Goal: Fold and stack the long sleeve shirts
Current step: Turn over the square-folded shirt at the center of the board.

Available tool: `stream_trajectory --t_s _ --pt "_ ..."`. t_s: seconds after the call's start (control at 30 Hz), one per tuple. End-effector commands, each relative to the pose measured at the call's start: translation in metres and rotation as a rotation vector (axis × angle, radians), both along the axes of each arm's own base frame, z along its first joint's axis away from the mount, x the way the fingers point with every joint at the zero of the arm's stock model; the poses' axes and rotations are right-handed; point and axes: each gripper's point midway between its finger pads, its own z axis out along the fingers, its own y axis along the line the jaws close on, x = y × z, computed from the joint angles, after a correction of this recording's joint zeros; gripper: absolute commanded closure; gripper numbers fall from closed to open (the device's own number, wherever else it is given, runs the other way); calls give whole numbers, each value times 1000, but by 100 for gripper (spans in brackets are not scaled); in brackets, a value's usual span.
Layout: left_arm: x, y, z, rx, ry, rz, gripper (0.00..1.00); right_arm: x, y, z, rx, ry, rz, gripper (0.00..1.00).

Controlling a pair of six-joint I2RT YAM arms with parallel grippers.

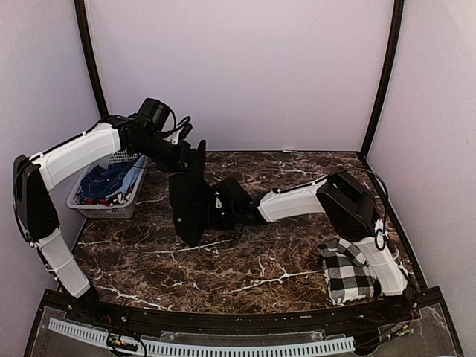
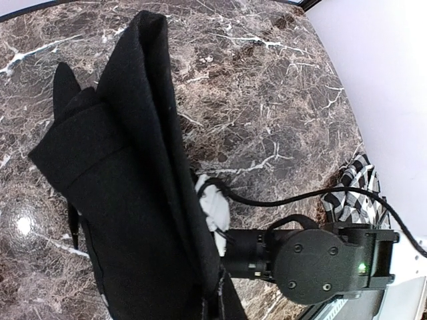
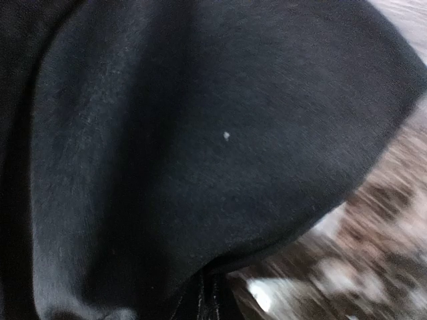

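Black shirt (image 1: pixel 187 212) up off the table (image 1: pixel 260 260), draped in a long vertical fold above the marble, a little left of centre. Pinched at its top edge by the left gripper (image 1: pixel 196 155), fingers closed tight on the cloth. Caught at its right side, low down close to the marble, by the right gripper (image 1: pixel 218 202), reaching in roughly level from the right; fingers buried in the folds, closed narrow on the fabric. From the left wrist, the black shirt (image 2: pixel 133 187) doubled over itself, marble well below, right gripper (image 2: pixel 212 208) pushed into its edge. From the right wrist, little but black shirt (image 3: pixel 200 133) across the frame, blurred marble at the lower right corner. Checked shirt (image 1: pixel 348 275) folded into a flat packet at the near right of the table, just beside the right arm's base, well apart from the black one. White basket (image 1: pixel 104 207) at the far left edge, under the left arm, blue and red cloth inside.
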Motion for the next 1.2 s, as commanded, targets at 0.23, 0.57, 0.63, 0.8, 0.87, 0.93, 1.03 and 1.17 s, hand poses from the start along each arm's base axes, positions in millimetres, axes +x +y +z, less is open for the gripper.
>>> stream_trajectory --t_s 0.23,0.57,0.63,0.8,0.87,0.93,1.03,1.17 --pt "-7 -19 18 -125 12 -69 100 3 53 -20 177 81 92 95" --pt "-28 -44 5 -315 102 -117 100 22 30 14 385 85 138 91" --pt "-30 -50 3 -348 111 -115 100 25 22 20 398 84 129 90" --pt "-23 -61 -1 -393 106 -84 100 34 -10 32 445 86 72 85" --pt "-21 -64 -5 -386 110 -75 100 35 -23 34 436 83 51 85" --pt "-20 -67 -11 -370 116 -70 100 34 -37 43 431 66 35 83" --pt "-22 -74 -20 -332 117 -72 100 35 -58 50 418 51 10 79" --pt "-20 -77 -31 -309 123 -52 100 37 -82 34 285 78 -42 79"
